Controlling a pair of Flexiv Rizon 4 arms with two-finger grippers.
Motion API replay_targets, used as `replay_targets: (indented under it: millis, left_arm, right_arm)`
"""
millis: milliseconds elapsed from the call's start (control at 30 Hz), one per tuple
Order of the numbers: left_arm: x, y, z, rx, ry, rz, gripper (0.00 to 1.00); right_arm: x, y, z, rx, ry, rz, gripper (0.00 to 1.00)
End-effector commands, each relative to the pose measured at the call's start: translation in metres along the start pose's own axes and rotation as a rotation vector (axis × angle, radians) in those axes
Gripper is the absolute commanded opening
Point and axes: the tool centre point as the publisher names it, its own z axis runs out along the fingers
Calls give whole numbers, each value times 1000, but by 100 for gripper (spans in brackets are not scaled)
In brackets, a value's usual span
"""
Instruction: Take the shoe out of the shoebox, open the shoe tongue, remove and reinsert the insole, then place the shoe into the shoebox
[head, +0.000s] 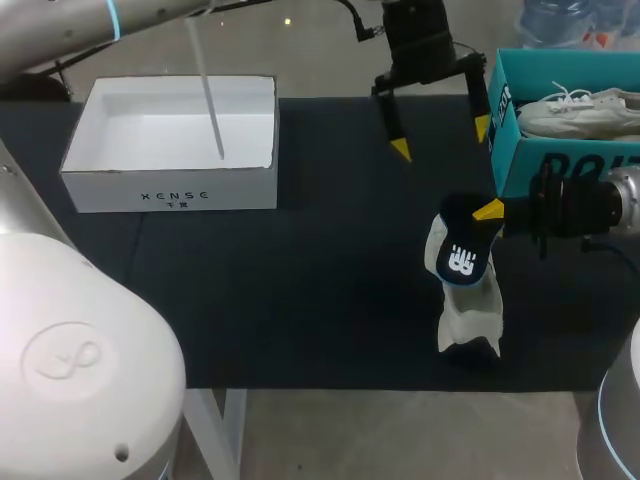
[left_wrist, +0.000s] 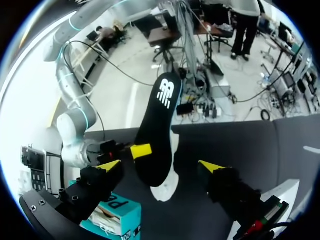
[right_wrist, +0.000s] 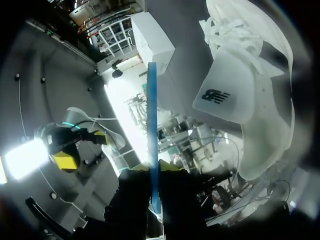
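Head view: the insole (head: 460, 255) is out of the white shoe (head: 468, 315) and held just above it. The shoe sits near the table's (head: 300, 280) front edge, toward the right corner; its exact pose is hard to read.

Judged step: reinsertion.
- Steady the shoe first. 1 arm is free and could hold the heel or collar so the shoe does not slide.
- Line the insole up with the shoe's length and feed the toe end in first.
- Keep the tongue (right_wrist: 222, 95) pulled back so the opening stays wide.
- Press flat only once the toe end is seated.
- I cannot tell which end of the insole points down.
- Risk: a thin insole may buckle if pushed from a high pinch.

Right gripper (head: 487, 213): clamped on the insole, fingers nearly together, with the insole edge-on between them in the right wrist view.

Left gripper (head: 441, 138): spread wide, empty and touching nothing, above the back part of the table beside the shoebox (head: 560, 165). A 2nd shoe lies in that shoebox, at the back right corner.
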Motion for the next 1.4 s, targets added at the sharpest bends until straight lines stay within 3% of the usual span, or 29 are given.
replay_targets:
  millis: [33,267,500,1200,1400]
  left_arm:
    - [9,-4,-5,-11,23,1,100]
    - [38,-17,-9,-46,-27,-31,100]
    - [11,-12,-7,-59,-45,-29,100]
    - [11,-12,-7,-59,-45,-29,100]
    - [51,-23,3,-109,-340,30,100]
  right_arm:
    - [0,-1,1,-3,-2,0,0]
    - [0,-1,1,-3,-2,0,0]
    - [0,-1,1,-3,-2,0,0]
    - [0,-1,1,-3,-2,0,0]
    - [0,-1,1,-3,-2,0,0]
